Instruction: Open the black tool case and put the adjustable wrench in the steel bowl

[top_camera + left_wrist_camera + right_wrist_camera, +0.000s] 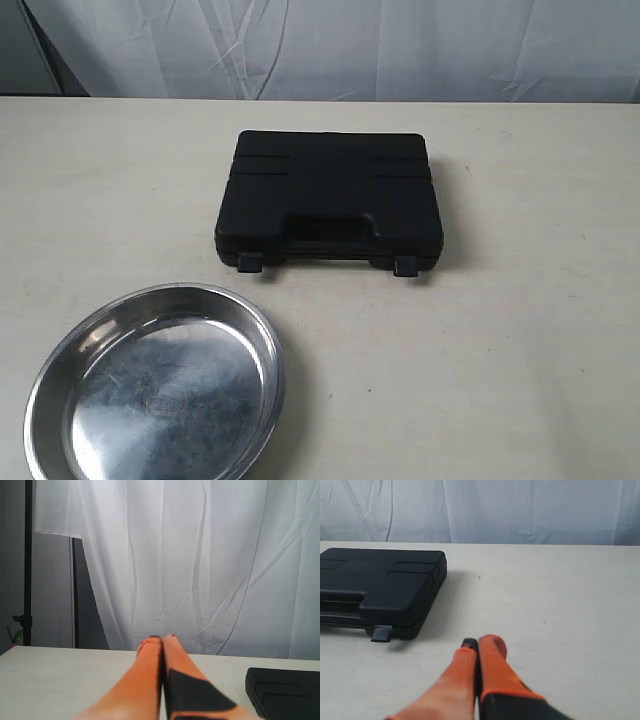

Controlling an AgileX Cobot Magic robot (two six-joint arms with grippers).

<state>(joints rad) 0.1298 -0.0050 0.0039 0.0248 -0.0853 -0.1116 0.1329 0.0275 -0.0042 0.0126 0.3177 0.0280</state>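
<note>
The black tool case [330, 198] lies closed on the table, handle and both latches facing the near edge. It also shows in the right wrist view as a black tool case [377, 590] and, by one corner, in the left wrist view [285, 692]. The steel bowl [158, 385] sits empty at the front left. The adjustable wrench is hidden from view. My left gripper [162, 639] is shut, orange fingers pressed together, holding nothing. My right gripper [479, 642] is shut too, hovering over bare table beside the case. Neither gripper appears in the exterior view.
A white curtain [330, 45] hangs behind the table's far edge. A dark stand [27, 562] rises at the back on the left side. The beige table [520, 330] stretches to the right of the case.
</note>
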